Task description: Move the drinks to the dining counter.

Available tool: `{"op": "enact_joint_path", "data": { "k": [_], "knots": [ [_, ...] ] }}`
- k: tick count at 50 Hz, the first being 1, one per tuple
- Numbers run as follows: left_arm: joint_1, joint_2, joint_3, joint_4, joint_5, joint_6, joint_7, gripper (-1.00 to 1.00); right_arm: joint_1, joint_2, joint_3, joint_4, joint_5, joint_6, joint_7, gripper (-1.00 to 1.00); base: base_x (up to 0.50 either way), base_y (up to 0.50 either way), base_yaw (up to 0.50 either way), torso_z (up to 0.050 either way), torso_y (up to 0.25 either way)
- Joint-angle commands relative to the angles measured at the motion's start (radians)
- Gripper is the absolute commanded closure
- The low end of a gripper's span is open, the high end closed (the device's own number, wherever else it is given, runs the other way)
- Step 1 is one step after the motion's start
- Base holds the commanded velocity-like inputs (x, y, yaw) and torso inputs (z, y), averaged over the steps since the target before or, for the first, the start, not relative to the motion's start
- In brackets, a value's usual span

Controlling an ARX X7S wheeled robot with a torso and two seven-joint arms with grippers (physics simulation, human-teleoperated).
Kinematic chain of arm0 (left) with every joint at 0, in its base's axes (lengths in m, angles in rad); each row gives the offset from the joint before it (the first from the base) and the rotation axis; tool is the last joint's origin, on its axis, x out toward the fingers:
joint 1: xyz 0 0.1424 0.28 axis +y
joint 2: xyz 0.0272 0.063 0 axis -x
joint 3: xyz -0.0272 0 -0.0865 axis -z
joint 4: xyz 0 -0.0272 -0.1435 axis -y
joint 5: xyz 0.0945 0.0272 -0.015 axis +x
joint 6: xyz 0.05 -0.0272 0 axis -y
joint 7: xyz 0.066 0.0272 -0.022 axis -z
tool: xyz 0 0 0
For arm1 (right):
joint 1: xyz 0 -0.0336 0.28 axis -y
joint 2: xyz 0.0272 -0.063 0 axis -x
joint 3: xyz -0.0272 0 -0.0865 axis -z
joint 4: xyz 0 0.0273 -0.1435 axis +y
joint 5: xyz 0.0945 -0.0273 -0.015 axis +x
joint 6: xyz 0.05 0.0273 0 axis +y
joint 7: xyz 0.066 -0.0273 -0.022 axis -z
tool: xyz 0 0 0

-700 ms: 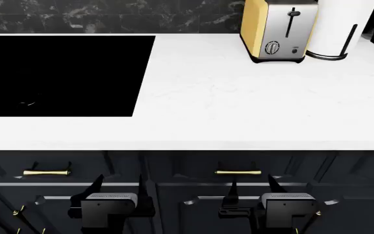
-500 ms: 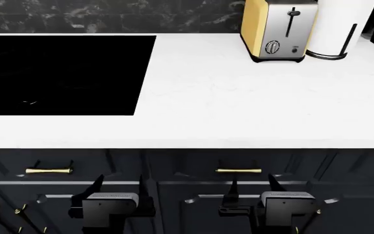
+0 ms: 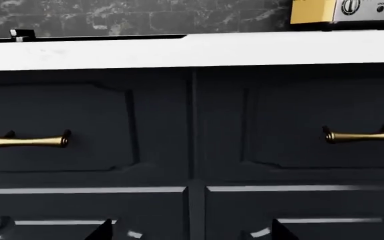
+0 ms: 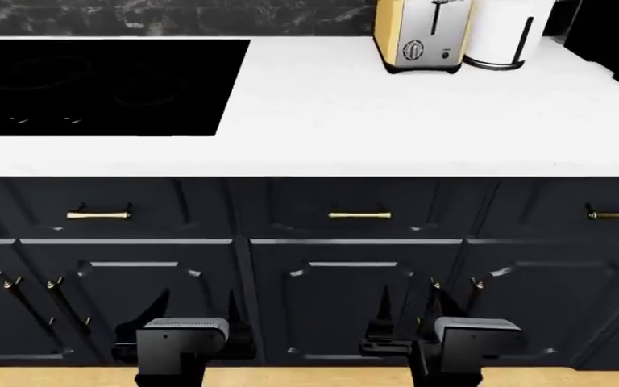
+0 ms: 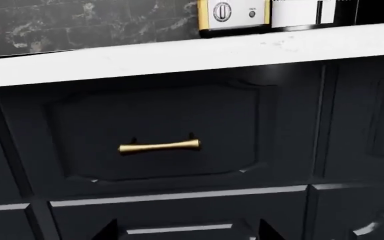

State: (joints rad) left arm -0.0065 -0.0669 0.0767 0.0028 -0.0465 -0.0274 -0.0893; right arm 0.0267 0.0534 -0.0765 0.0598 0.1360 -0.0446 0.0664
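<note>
No drinks show in any view, and the dining counter is out of view too. My left gripper [image 4: 197, 313] and right gripper [image 4: 414, 311] hang low in front of the navy cabinet doors, both open with nothing between their fingers. In the left wrist view the left gripper [image 3: 192, 233] shows only as two dark fingertips set wide apart against the cabinet front. The right gripper [image 5: 188, 233] looks the same in the right wrist view.
Ahead is a white marble counter [image 4: 396, 121] on navy cabinets [image 4: 309, 266] with brass handles [image 4: 359, 215]. A black cooktop [image 4: 94, 85] is set in at the left. A yellow toaster [image 4: 417, 36] and a white paper-towel roll [image 4: 508, 32] stand at the back right. A strip of wooden floor [image 4: 309, 377] shows below.
The counter now sits higher and farther off in the head view, with more cabinet front and a floor strip showing. Both grippers hold the same pose.
</note>
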Motion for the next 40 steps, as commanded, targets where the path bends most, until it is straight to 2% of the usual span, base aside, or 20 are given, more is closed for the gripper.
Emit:
{"op": "enact_joint_path", "data": {
  "k": [1, 28, 40],
  "knots": [
    [-0.001, -0.014, 0.019, -0.003, -0.014, 0.001, -0.019, -1.00, -0.007, 0.013, -0.004, -0.009, 0.081, 0.002, -0.006, -1.00, -0.35, -0.50, 0.00, 0.000, 0.000],
    [-0.002, -0.042, 0.053, -0.001, -0.043, 0.001, -0.053, -1.00, -0.007, 0.043, -0.039, -0.009, 0.126, -0.002, 0.020, -1.00, -0.28, -0.50, 0.00, 0.000, 0.000],
    [-0.003, -0.053, 0.065, -0.005, -0.052, 0.007, -0.064, -1.00, 0.001, 0.044, -0.023, -0.016, 0.203, 0.045, 0.040, -1.00, -0.01, -0.50, 0.00, 0.000, 0.000]
  ]
}}
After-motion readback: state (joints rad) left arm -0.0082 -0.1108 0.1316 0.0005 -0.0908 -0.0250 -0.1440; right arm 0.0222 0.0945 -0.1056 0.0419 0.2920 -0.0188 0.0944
